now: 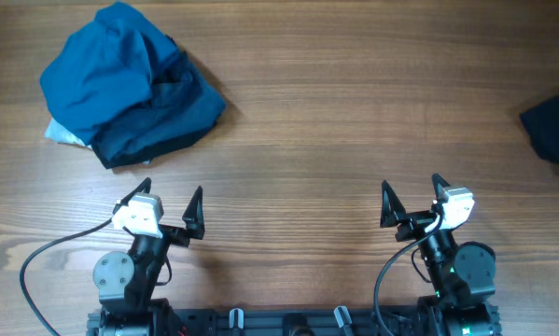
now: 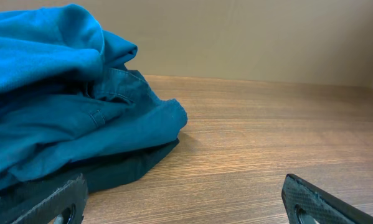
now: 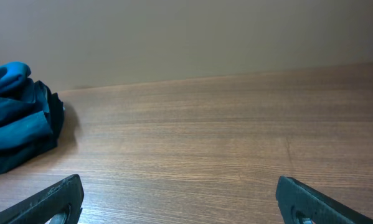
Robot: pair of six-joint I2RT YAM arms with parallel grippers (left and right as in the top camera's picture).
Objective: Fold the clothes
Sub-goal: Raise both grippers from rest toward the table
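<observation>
Both sets of jaws apart, empty: left pincer (image 1: 172,198) faces the crumpled bright-blue fabric bundle (image 1: 130,84); black soft shirt (image 1: 554,126) lies ahead-right of right pincer (image 1: 412,196).

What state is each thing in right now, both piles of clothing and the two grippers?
Black soft-fabric shirt: lying loose at the right edge of the wooden table, mostly out of frame, not held.
Bright-blue and navy bundle of garments: heaped and unfolded at the far left, not held.
Left gripper: open, empty, just short of the bundle.
Right gripper: open, empty, over bare wood.
</observation>
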